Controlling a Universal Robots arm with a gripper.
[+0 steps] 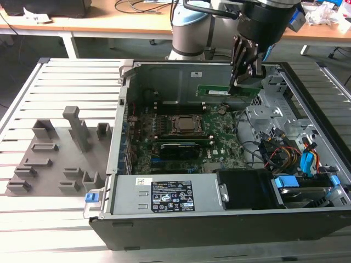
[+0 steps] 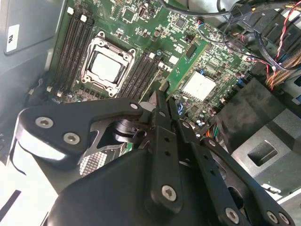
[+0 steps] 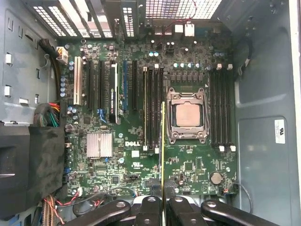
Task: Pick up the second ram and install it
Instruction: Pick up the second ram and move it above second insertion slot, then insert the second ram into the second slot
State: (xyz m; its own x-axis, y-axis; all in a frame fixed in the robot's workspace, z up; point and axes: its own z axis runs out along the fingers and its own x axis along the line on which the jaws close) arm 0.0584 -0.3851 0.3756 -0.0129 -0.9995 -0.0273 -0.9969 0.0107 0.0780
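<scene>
My gripper (image 1: 242, 82) hangs over the back right of the open computer case (image 1: 126, 109), shut on the second ram (image 1: 226, 90), a narrow green strip that sticks out toward the exterior view's left. In the first wrist view the ram (image 3: 162, 141) is seen edge-on, running from the fingertips (image 3: 151, 201) over the memory slots (image 3: 151, 108) beside the processor socket (image 3: 188, 115). In the second wrist view the ram (image 2: 188, 63) sits tilted above the motherboard (image 2: 136, 19), clear of it.
A dark module (image 1: 178, 148) stands in a slot in front of the socket (image 1: 184, 125). Grey fixture blocks (image 1: 77, 129) sit on the slatted table left of the case. Loose cables (image 1: 285, 153) and a drive cage (image 1: 269, 104) fill the case's right side; the power supply (image 1: 170, 194) lies along its front.
</scene>
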